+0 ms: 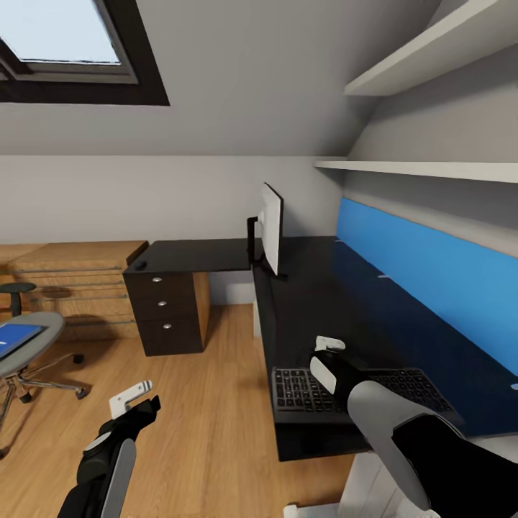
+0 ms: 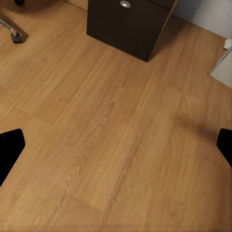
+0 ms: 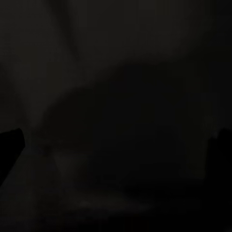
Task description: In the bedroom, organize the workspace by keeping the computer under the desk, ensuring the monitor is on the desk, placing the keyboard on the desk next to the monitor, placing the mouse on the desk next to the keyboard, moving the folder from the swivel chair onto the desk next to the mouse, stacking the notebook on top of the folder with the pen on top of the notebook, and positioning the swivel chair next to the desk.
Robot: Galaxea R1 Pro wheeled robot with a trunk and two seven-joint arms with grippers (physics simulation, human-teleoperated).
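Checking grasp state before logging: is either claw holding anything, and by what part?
Left claw is open over bare floor, holding nothing. Right claw hovers over the keyboard on the desk; its wrist view is dark, so a hold cannot be told.

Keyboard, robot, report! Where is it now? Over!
Keyboard on desk front edge, right gripper above it. Left gripper open over floor. Folder waits on chair.

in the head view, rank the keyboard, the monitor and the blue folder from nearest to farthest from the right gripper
From the right gripper:
1. keyboard, right beneath it at the desk's near end.
2. monitor, farther back at the desk's corner.
3. folder, far across the floor on the swivel chair.
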